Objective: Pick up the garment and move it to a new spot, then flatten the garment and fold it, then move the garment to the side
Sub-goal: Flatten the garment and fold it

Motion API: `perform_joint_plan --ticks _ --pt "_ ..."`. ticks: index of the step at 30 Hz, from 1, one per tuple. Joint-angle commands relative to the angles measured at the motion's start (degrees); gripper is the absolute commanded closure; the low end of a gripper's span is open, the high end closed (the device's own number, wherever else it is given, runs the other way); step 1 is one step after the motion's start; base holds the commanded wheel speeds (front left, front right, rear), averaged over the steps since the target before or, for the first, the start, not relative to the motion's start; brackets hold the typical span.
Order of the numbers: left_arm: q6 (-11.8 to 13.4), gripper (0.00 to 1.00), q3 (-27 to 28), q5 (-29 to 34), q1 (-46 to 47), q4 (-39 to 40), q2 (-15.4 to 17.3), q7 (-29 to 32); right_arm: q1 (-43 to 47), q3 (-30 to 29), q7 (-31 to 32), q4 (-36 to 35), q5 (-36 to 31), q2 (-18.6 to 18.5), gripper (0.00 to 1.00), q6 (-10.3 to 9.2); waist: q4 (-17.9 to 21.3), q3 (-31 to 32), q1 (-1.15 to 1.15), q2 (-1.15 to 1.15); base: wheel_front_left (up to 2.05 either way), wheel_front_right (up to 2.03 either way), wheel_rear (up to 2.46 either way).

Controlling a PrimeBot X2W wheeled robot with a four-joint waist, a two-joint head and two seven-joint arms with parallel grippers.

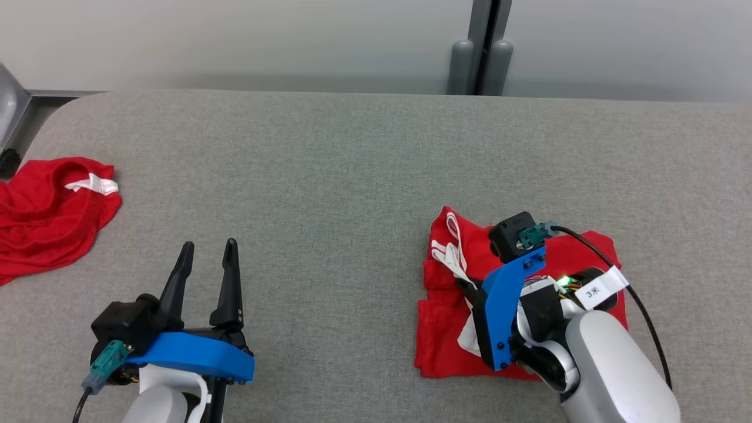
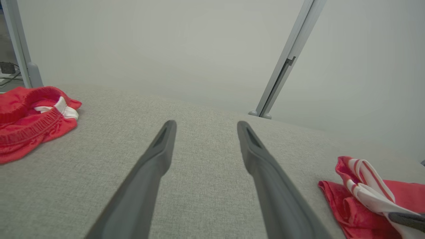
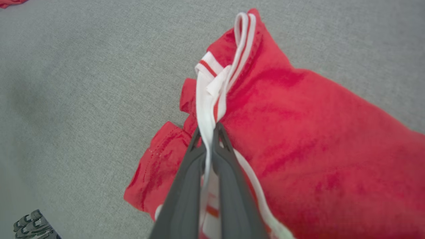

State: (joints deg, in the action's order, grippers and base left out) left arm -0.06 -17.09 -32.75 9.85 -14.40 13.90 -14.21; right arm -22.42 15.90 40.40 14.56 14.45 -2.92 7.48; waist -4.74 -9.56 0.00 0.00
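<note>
At frame's lower right, clenched via right gripper (image 1: 468,288) on white striped trim (image 1: 452,252) alone, risking unfolding folded red fabric garment (image 1: 443,338) if dragged.

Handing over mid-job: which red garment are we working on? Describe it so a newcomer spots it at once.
On the grey table, look to the robot's right side. A roughly squared red garment lies there beneath the right gripper, which is shut on its white trim. Unlike the crumpled red garment at the table's left edge, this one's trim carries red stripes.
</note>
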Motion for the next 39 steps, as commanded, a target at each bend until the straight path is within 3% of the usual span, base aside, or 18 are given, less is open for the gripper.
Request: perform_joint_plan --ticks 1,2,4,11,20,27,28,29,35,39 --pt "-0.4 0.0 0.1 0.3 1.1 -0.1 -0.2 0.0 -1.4 0.4 -1.2 1.6 0.4 0.0 1.0 0.04 -0.5 -0.2 0.0 0.0 0.0 0.0 0.0" --pt "-0.4 0.0 0.1 0.3 1.0 -0.1 -0.2 0.0 -1.6 0.6 -1.6 2.6 0.6 0.0 1.0 0.04 -0.6 -0.2 0.0 0.0 0.0 0.0 0.0" --pt "-0.5 0.0 0.0 0.2 0.8 -0.3 -0.2 -0.1 -1.8 0.8 -2.1 4.2 1.7 0.0 0.0 0.04 -0.8 -0.1 0.0 0.0 0.0 0.0 0.0" --pt "-0.1 0.0 0.4 -0.2 -0.2 -0.7 -0.1 -0.4 -1.7 -1.3 -8.7 -2.1 10.7 0.0 0.0 0.04 -0.4 1.0 0.0 0.0 0.0 0.0 0.0" --pt "0.9 0.0 1.3 -0.6 -1.4 0.2 0.9 -0.5 5.8 -13.4 -11.3 -14.8 -0.4 -0.3 0.0 0.04 1.8 1.9 0.0 0.0 0.0 0.0 0.0" --pt "1.1 0.0 1.5 -0.8 -1.5 0.8 1.2 -0.5 14.2 -15.6 -16.1 -13.9 -7.1 -1.2 0.0 0.04 2.4 1.9 0.0 0.0 0.0 0.0 0.0" --pt "1.0 0.0 1.5 -0.8 -1.5 0.8 1.2 -0.5 15.0 -14.8 -16.9 -13.2 -7.1 -1.0 0.8 0.04 2.4 1.8 0.0 0.0 0.0 0.0 0.0" --pt "1.0 0.0 1.4 -0.9 -1.4 0.9 1.3 -0.5 15.6 -13.4 -17.6 -12.2 -7.2 -0.7 1.0 0.04 2.3 1.7 0.0 0.0 0.0 0.0 0.0" --pt "0.8 0.0 1.3 -0.9 -0.6 0.9 1.5 -0.5 14.4 -2.8 -21.1 -4.1 -5.4 -0.1 1.0 0.04 2.1 0.8 0.0 0.0 0.0 0.0 0.0" --pt "0.4 0.0 0.9 -1.0 0.0 0.6 1.3 -0.5 11.0 5.5 -22.3 2.3 -0.7 0.0 1.0 0.04 1.3 0.4 0.0 0.0 0.0 0.0 0.0"
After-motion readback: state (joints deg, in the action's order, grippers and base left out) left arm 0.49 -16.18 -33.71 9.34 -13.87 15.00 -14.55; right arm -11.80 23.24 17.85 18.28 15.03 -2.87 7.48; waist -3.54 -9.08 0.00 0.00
